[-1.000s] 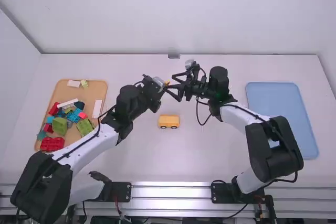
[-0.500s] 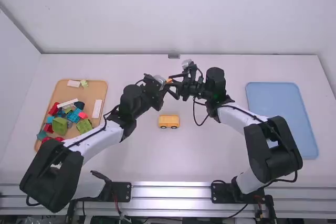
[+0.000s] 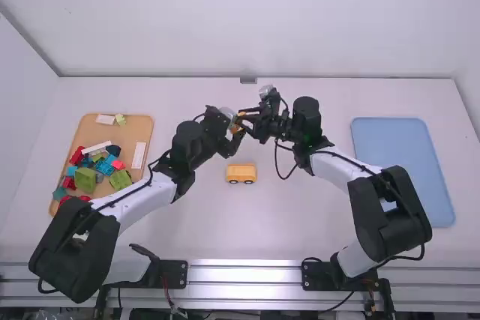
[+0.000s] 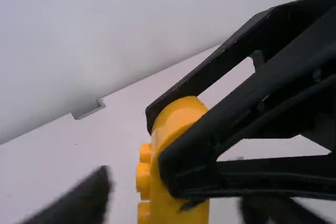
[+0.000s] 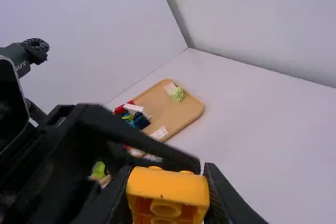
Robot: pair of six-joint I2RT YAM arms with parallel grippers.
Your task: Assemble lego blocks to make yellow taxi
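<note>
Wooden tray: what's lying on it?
Red blocks, green blocks, blue blocks and white blocks lie on the wooden tray. The left arm covers part of its near edge; anything there can't be seen.

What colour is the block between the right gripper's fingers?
The block is orange-yellow, clearest in the left wrist view.

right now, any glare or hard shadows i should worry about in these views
High view: glare on the metal rail, soft even light across the table; left wrist view: right hand nearly black against the pale wall; right wrist view: block's top bright, hollow face darker.
</note>
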